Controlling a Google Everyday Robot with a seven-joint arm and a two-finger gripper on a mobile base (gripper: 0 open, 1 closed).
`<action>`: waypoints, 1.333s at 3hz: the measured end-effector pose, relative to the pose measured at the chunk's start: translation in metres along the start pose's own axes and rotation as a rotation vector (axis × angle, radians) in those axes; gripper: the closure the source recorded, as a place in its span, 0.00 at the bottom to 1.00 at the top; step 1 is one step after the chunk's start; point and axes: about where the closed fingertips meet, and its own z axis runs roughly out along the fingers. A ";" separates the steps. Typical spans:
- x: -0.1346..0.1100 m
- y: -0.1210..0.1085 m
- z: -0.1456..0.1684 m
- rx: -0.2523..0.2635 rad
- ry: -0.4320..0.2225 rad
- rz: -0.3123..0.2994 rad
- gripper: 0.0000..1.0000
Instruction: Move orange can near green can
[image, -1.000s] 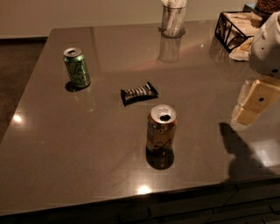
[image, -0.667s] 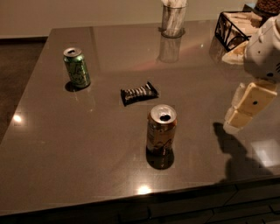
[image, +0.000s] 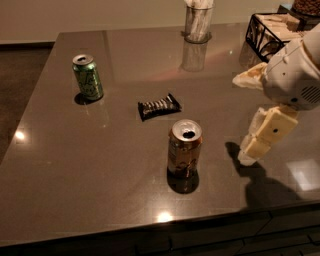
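Note:
The orange can (image: 184, 149) stands upright near the front middle of the dark table (image: 75, 165), its silver top showing a hole. The green can (image: 88, 77) stands upright at the back left, well apart from it. My gripper (image: 257, 141) hangs above the table to the right of the orange can, with a gap between them, pointing down and left. It holds nothing that I can see.
A dark snack bar wrapper (image: 158, 106) lies between the two cans. A clear cup (image: 197, 22) stands at the back. A black wire basket (image: 270, 30) sits at the back right. The table's front edge runs just below the orange can.
The arm and gripper have moved left, closer to the orange can. The cans and the wrapper have not moved.

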 end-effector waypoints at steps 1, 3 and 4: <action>-0.006 0.006 0.013 0.010 -0.025 -0.024 0.00; -0.025 0.012 0.051 -0.045 -0.090 -0.072 0.00; -0.038 0.019 0.062 -0.107 -0.126 -0.101 0.00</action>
